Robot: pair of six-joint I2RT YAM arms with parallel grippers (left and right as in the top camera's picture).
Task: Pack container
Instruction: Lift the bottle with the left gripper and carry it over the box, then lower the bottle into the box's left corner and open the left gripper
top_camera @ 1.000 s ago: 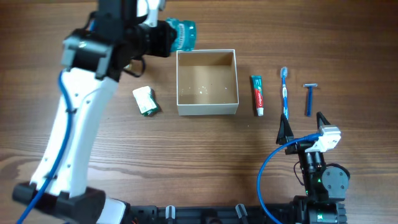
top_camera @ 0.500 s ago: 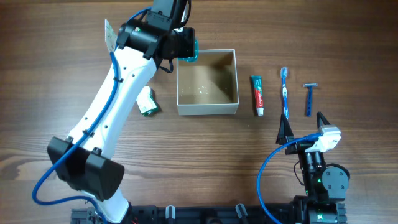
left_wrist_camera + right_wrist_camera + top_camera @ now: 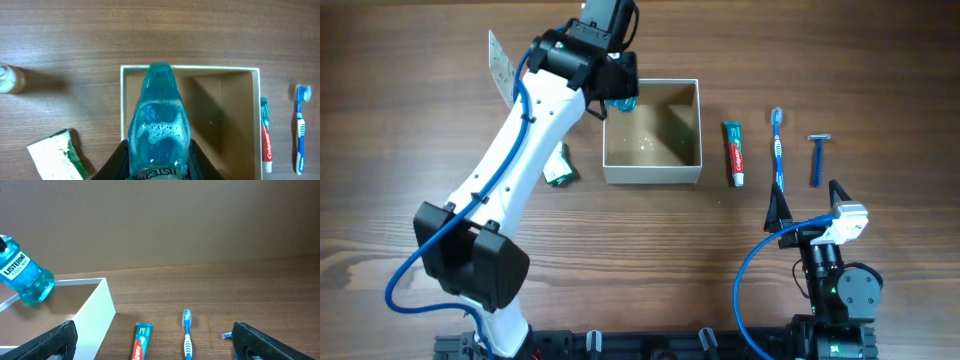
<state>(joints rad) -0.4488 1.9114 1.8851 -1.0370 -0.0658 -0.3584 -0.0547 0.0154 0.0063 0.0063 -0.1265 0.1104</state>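
Bottle (image 3: 159,125) clamped in the left tool (image 3: 157,167) hangs base-first over the container's (image 3: 200,68) left half — it sits directly below on the surface (image 3: 650,260) — while the right tool (image 3: 807,210) stands wide open, well apart.

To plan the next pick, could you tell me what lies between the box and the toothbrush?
The toothpaste tube, lying apart from both, as the overhead view shows.
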